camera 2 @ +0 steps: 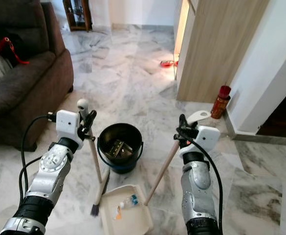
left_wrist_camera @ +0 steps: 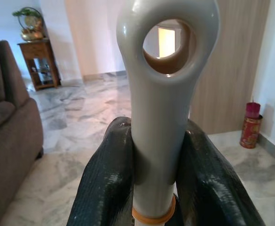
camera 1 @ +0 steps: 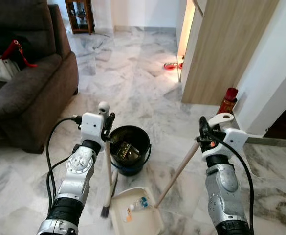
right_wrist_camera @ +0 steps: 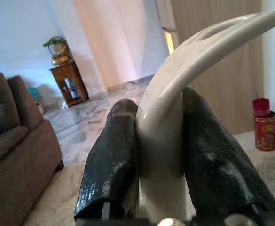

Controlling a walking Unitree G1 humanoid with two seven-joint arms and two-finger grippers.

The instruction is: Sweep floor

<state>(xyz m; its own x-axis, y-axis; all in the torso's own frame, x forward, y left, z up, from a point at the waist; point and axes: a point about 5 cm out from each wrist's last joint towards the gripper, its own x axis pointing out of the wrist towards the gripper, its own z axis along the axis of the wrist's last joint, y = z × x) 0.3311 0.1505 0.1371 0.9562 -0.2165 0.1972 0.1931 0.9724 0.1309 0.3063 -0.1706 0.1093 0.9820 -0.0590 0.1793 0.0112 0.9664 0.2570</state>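
Gripping the broom (camera 1: 107,169) with the left gripper (camera 1: 106,123) and the dustpan (camera 1: 135,210) handle with the right gripper (camera 1: 205,133), both clamped near the grip ends (light, stiff, long levers); the dustpan rests on the floor (camera 1: 133,78) beside the bucket (camera 1: 129,147).

Two silver, ribbed metal arms end in black cuffs near the camera. White box-shaped wrist housings carry the left gripper (camera 1: 108,128) and right gripper (camera 1: 205,131), whose long fingers (left_wrist_camera: 104,188) are black and textured. Black cables loop alongside both arms.
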